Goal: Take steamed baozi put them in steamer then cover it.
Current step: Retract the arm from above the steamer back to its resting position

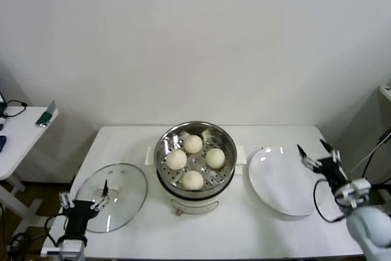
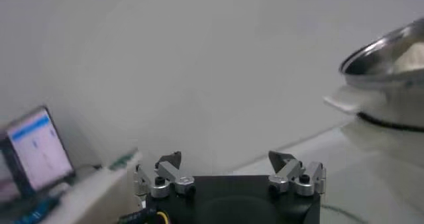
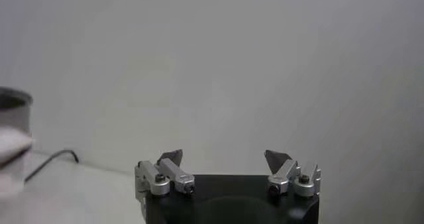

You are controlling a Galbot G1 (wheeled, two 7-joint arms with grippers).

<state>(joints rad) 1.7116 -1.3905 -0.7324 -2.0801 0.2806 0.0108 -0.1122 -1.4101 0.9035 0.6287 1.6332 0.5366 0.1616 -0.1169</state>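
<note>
Head: four baozi (image 1: pixel 195 161) in steamer (image 1: pixel 227 140), lid (image 1: pixel 125 181) off beside it; left gripper (image 1: pixel 84 202) spread over lid, right gripper (image 1: pixel 313 150) spread at plate (image 1: pixel 272 178) | Left wrist: empty | Right wrist: empty | Step: covering; next needs lid-handle grasp.

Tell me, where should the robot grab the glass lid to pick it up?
Probably by the pale handle at the centre of the glass lid, coming straight down from above. The lid lies flat on the table, so its thin rim offers little; the open left gripper is nearest.
</note>
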